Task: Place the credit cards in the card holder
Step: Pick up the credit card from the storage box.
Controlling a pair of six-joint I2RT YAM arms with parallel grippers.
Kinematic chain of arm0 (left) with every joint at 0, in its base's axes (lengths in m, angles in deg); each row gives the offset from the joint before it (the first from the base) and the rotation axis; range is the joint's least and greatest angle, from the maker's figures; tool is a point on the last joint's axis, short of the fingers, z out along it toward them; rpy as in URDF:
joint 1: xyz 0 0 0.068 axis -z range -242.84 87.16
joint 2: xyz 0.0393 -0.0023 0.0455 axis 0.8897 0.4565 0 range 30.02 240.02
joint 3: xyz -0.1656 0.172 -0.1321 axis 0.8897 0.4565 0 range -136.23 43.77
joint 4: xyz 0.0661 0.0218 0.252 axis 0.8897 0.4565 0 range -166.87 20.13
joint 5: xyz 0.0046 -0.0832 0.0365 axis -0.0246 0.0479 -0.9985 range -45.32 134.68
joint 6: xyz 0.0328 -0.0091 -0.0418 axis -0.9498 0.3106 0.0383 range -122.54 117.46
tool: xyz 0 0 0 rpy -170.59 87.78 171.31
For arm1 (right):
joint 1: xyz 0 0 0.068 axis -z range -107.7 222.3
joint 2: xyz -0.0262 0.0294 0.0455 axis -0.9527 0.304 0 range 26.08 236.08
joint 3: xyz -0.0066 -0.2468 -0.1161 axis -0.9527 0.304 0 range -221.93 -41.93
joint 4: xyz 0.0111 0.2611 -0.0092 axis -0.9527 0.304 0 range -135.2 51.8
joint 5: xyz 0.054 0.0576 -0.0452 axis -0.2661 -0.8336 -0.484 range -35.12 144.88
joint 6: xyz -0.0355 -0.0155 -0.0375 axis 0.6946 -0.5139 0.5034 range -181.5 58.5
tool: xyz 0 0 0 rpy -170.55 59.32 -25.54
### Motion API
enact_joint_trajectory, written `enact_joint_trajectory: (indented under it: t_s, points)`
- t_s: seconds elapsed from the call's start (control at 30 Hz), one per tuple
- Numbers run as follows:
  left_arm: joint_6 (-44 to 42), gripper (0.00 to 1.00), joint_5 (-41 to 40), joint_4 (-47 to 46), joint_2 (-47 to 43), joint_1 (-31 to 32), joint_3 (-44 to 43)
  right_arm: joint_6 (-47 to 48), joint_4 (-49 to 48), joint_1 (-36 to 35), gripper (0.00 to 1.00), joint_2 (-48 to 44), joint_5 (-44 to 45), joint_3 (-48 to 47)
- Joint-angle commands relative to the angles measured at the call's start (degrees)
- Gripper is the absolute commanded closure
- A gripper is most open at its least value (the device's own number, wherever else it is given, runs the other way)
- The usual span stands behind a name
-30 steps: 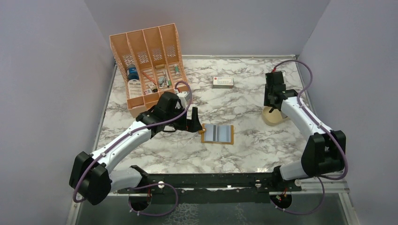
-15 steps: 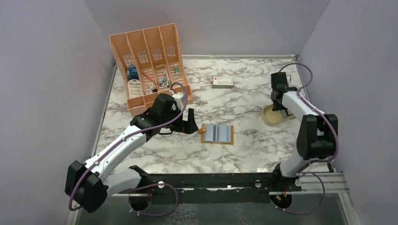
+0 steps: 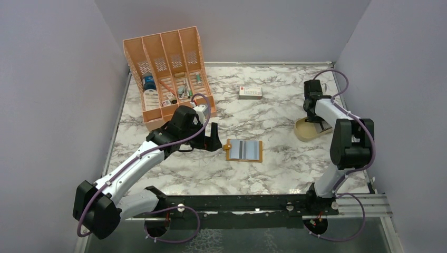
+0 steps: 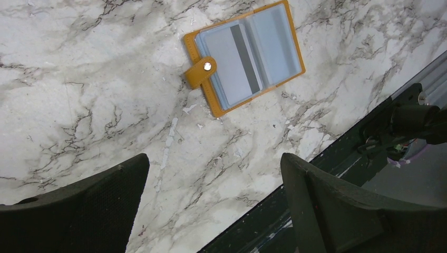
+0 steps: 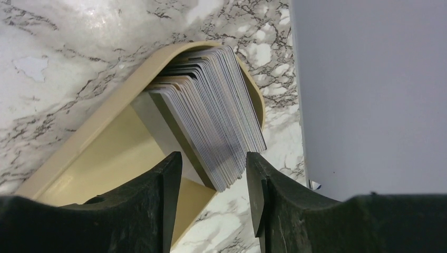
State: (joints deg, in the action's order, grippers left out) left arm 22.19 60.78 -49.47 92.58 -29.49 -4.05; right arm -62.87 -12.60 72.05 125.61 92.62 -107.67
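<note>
The mustard-orange card holder lies open and flat mid-table. In the left wrist view its stud tab points left and a grey card with a dark stripe sits in its left pocket. My left gripper is open and empty, just left of the holder and above the table. A stack of several grey-silver credit cards stands on edge in a tan oval dish. My right gripper is open, its jaws on either side of the stack's near corner, over the dish.
A large orange desk organiser stands at the back left, close behind my left arm. A white box with a red mark lies at the back centre. The right wall is close beside the dish. The black base rail runs along the near edge.
My left gripper has drawn back a little to the left, away from the holder. My right arm has folded its elbow toward the back, and the gripper stays at the dish.
</note>
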Motion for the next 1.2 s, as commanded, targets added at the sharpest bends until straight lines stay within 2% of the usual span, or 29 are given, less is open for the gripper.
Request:
enact_joint_trajectory:
  t_s: [0.0,0.13,0.3,0.33,0.4,0.73,1.17]
  points:
    - [-0.76,0.01,-1.50,-0.06,-1.08,-0.21,0.59,0.56,-2.21,0.84,0.52,2.69,2.47,-2.04]
    - [-0.76,0.01,-0.20,-0.31,-0.91,-0.12,0.62,0.45,-2.14,0.95,0.57,3.33,2.14,-2.03]
    - [-0.76,0.01,-0.07,-0.38,-1.40,-0.12,0.77,0.22,-1.38,0.95,0.58,2.98,4.29,-2.44]
    - [-9.03,0.01,0.09,-0.42,-1.35,-0.12,0.85,0.22,-1.40,0.94,0.58,2.75,4.78,-2.46]
    - [-5.21,0.02,0.68,-0.86,-1.05,-0.10,1.09,0.22,-1.31,0.94,0.58,2.17,5.02,-2.46]
    - [-4.90,0.02,1.30,-1.21,-0.91,-0.12,1.41,0.13,-1.92,0.93,0.64,0.90,3.34,-2.58]
    - [-4.87,0.02,1.23,-1.35,-0.86,-0.12,1.34,-0.57,-1.54,0.95,0.65,0.11,2.02,-2.95]
